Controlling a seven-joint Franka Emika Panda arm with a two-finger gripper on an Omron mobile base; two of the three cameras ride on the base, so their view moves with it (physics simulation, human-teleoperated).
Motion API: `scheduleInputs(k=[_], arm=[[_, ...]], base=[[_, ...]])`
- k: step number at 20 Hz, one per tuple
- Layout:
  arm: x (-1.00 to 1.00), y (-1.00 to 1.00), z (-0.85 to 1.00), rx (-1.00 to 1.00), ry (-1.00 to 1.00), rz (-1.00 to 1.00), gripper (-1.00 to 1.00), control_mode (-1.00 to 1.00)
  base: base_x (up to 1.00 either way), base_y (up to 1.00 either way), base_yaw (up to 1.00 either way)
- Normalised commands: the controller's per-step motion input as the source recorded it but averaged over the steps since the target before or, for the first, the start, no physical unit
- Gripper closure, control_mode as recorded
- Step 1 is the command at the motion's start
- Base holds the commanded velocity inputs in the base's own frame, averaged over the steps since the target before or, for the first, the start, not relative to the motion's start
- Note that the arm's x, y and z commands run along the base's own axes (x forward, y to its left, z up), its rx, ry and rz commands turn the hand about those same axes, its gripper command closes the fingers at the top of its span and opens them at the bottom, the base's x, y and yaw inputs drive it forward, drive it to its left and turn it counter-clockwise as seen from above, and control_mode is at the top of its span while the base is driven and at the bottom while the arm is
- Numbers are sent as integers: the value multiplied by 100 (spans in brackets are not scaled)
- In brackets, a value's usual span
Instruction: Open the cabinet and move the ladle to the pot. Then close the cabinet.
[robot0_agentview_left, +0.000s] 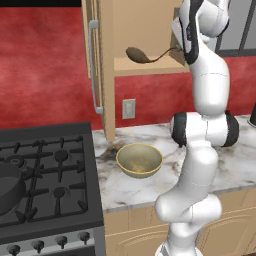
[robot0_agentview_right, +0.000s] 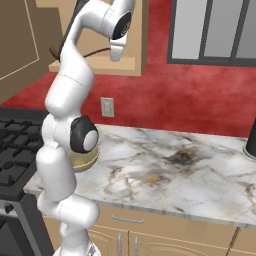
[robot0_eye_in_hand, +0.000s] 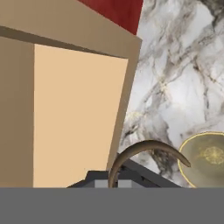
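Above the marble counter (robot0_agentview_left: 235, 165) the cabinet (robot0_agentview_left: 102, 65) stands open; the gripper (robot0_eye_in_hand: 113, 183) has its jaws closed on the ladle (robot0_agentview_left: 142, 55) handle, beside the shelf.

The light tan wooden wall cabinet (robot0_agentview_left: 107, 45) had a paler tan inside and a silver bar handle (robot0_agentview_left: 93, 67) on its door. The slim dark brown ladle (robot0_agentview_left: 142, 55) showed dark against that pale wood. The low round pot (robot0_agentview_left: 10, 187) was dark grey-black, sitting on a black stove (robot0_agentview_left: 50, 175) with grey knobs. The round bowl (robot0_agentview_left: 139, 160) was yellowish-tan with a brighter yellow rim. The stone countertop (robot0_agentview_right: 165, 160) was white marble veined in grey and ochre, with a dark smudge. The wall (robot0_agentview_right: 165, 95) was mottled red, its outlet plate (robot0_agentview_left: 129, 108) pale grey. The robot arm (robot0_agentview_left: 207, 130) was white with dark joints.
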Motion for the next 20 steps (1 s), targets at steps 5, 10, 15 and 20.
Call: scheduleInputs(k=[5,10,15,20], arm=[[-100,0,-29,0,-29,0,100,-100],[-100,1,-30,0,-33,0,100,-100],[-100,1,-33,0,-29,0,100,-100],[-100,0,-11,0,-12,-2,100,-100]], base=[[0,0,0],[0,0,0],[0,0,0],[0,0,0]])
